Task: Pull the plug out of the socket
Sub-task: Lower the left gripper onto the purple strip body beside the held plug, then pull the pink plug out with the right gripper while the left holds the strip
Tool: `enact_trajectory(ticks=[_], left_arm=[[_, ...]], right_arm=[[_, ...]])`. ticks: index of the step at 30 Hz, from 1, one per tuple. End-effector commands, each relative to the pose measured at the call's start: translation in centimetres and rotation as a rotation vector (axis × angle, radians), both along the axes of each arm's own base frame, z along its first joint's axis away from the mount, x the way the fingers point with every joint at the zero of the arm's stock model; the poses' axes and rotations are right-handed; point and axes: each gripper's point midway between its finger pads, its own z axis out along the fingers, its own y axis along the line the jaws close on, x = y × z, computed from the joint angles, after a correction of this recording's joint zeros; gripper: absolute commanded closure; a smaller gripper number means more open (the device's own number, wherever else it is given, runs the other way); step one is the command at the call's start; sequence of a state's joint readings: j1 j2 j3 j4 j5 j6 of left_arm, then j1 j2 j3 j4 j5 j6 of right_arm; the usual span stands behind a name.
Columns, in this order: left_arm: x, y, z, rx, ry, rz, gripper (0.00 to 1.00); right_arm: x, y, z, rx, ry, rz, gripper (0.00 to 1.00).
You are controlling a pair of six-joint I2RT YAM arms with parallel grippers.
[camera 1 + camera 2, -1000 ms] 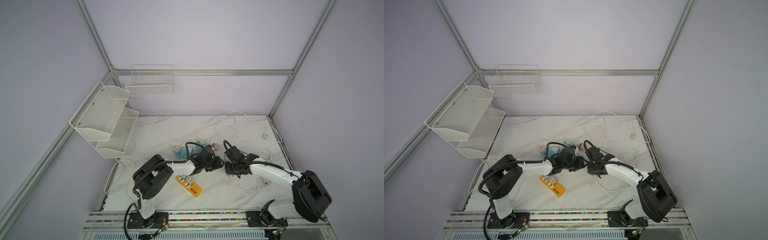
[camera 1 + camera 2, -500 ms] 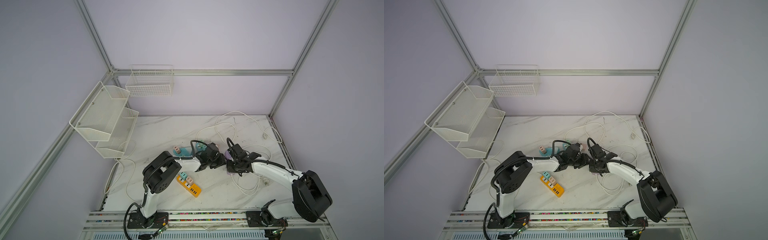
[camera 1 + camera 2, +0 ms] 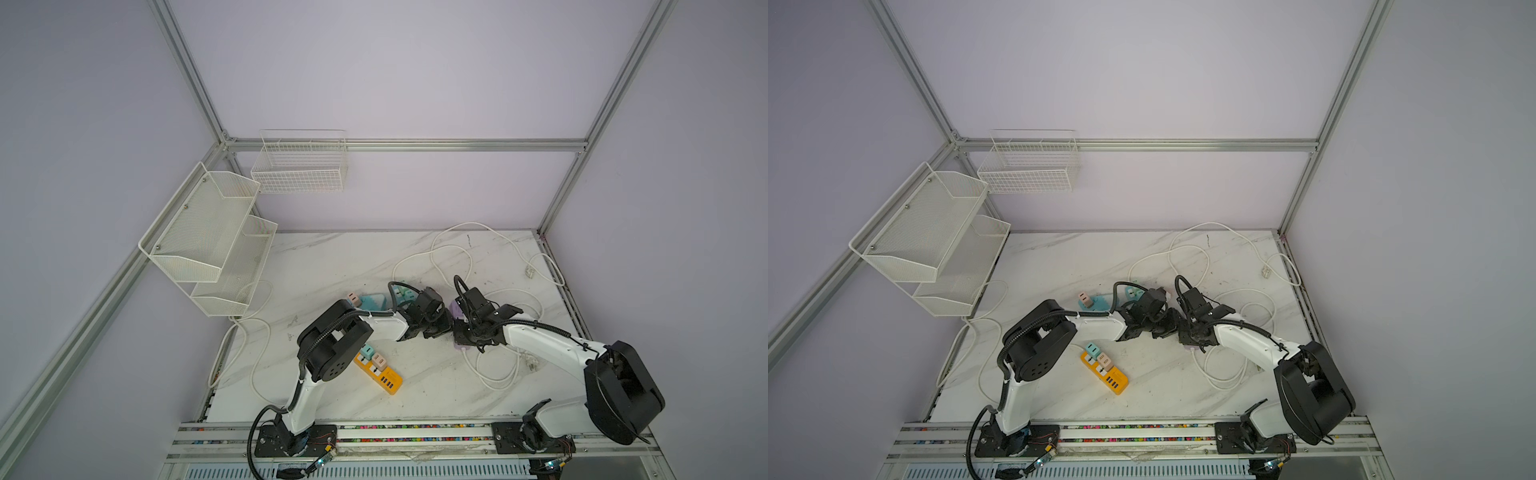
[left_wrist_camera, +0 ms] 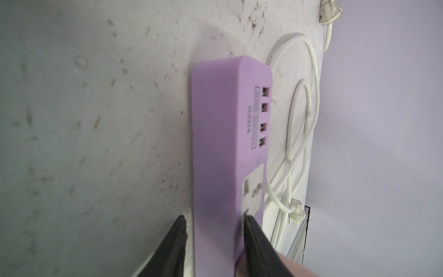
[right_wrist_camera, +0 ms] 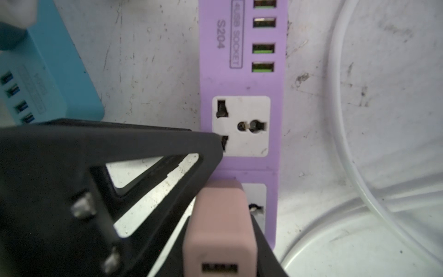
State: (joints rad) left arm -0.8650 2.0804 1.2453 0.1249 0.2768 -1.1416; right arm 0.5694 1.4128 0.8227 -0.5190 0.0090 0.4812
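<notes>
My R gripper point(image 5: 221, 239) pinches plug point(image 5: 220, 215) to pull. L gripper point(image 4: 213, 223), 9 o'clock of strip point(image 4: 215, 120), straddles it as brace; clamped? Can't tell.

An orange power strip point(image 3: 384, 376) lies on the marble table point(image 3: 332, 266). White mesh shelves point(image 3: 199, 232) hang on the side wall. White cables point(image 5: 335, 72) coil nearby.

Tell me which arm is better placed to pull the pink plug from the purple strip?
Right. The right pincer is shut on the pink plug; the left pincer only straddles the purple strip, better suited to steady it.
</notes>
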Motion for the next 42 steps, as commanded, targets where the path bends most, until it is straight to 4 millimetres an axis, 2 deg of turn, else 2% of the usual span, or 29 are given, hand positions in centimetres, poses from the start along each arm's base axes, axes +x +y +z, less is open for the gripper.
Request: enact_trajectory(ticks=[1, 6, 16, 25, 33, 37, 40, 42], left_arm=[[-0.7, -1.9, 1.5, -0.033, 0.003, -0.055, 0.61], [-1.3, -0.7, 0.1, 0.020, 0.026, -0.022, 0.61], [-3.0, 0.4, -1.7, 0.066, 0.067, -0.033, 0.61], [-3.8, 2.1, -3.4, 0.148, 0.084, -0.040, 0.61], [-4.3, 2.9, -4.4, 0.176, 0.107, -0.031, 0.64], [-4.6, 3.2, -5.0, 0.189, 0.120, -0.029, 0.64], [-4.9, 3.2, -5.5, 0.193, 0.133, -0.037, 0.65], [-5.0, 3.2, -5.7, 0.197, 0.136, -0.037, 0.65]], right_arm=[[0.9, 0.3, 1.5, 0.021, -0.045, -0.006, 0.78], [1.3, 1.0, 1.7, 0.037, -0.039, 0.011, 0.78], [1.1, 1.2, 0.9, 0.036, -0.014, 0.021, 0.78], [0.3, 0.4, 0.7, 0.017, 0.013, -0.008, 0.78], [0.8, 1.0, 0.7, 0.034, 0.007, 0.008, 0.78], [0.8, 1.0, 0.9, 0.016, 0.017, 0.020, 0.78], [1.0, 0.1, 1.2, -0.025, 0.004, -0.003, 0.78], [0.8, 0.5, 0.9, -0.019, 0.020, 0.014, 0.78]])
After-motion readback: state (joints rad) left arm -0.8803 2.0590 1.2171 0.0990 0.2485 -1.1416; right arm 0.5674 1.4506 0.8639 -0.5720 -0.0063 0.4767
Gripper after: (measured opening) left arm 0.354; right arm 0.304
